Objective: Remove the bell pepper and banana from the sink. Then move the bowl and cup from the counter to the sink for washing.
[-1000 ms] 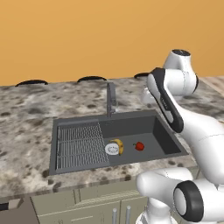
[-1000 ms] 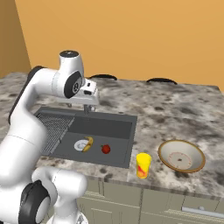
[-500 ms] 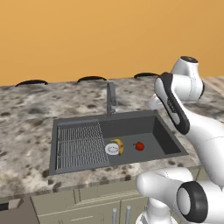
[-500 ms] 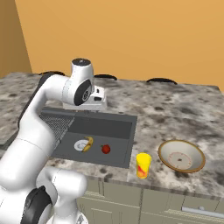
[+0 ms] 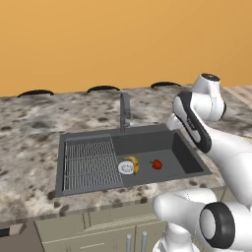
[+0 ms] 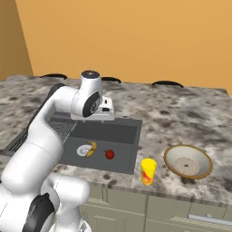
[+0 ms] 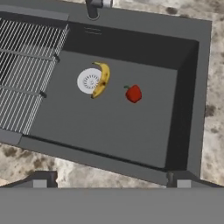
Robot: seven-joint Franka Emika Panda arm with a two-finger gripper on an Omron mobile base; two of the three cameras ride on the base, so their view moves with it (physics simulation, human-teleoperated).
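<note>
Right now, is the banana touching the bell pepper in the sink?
Apart. The hand view shows bare sink floor between the banana and the bell pepper.

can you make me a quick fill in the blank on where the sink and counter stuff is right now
1. The banana lies partly over the round white ____.
2. The bell pepper sits on the floor of the ____.
3. The yellow cup stands on the ____, near its front edge.
4. Right of the cup sits the beige ____.

Missing words: drain; sink; counter; bowl
</note>
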